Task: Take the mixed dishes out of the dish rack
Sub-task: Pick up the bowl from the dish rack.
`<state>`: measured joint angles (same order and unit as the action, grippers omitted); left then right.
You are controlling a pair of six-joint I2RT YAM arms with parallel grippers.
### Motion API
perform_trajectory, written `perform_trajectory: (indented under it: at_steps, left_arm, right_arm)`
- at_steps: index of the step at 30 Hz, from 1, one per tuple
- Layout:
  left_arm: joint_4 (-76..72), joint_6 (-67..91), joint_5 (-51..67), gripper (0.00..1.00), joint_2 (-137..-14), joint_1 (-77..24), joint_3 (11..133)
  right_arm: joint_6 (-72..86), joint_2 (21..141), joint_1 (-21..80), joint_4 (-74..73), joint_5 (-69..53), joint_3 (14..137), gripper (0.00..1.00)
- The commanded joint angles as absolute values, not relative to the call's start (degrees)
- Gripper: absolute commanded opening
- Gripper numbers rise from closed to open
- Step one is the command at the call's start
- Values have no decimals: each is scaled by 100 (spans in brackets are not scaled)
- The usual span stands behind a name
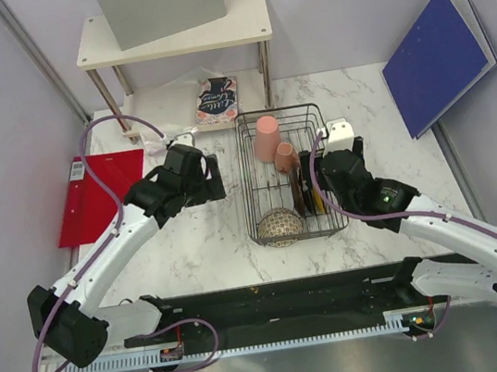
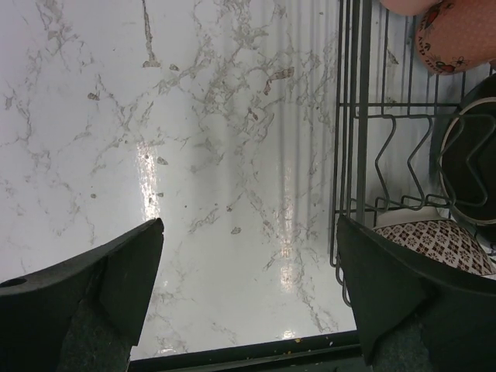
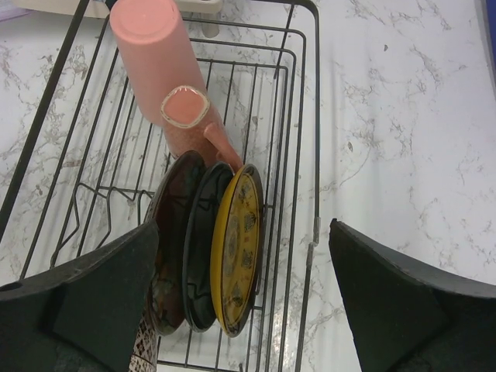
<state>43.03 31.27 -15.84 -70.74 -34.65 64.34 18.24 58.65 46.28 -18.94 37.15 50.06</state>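
At the dish rack's (image 1: 277,111) near end sits the speckled bowl (image 1: 279,226). Behind it three plates (image 3: 203,248) stand on edge, the right fingers (image 3: 244,232) spread wide above them, empty. The left fingers (image 2: 248,287) are spread over bare counter (image 1: 200,240) just left of the rack. Farther back lie the small pink mug (image 1: 286,156), then the tall pink cup (image 1: 266,136).

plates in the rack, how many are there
3, upright side by side in the rack: dark red plate leftmost in the right wrist view, black plate in the middle, yellow plate rightmost. Others may be hidden.
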Motion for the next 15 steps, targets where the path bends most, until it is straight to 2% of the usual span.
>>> perform_trajectory:
  at_steps: [1, 7, 15]
  left_arm:
    - [3929, 3077, -1398, 99, -6777, -3533, 6486]
    - [3770, 2620, -1089, 99, -6829, -3779, 6757]
    - [3902, 1188, -1731, 97, -7619, -5413, 7593]
  right_arm:
    - [1881, 5661, 4632, -1872, 3832, 4975, 98]
    - [1890, 5415, 4632, -1881, 3893, 4834, 98]
    - [1969, 5107, 4632, -2056, 3955, 4746, 98]
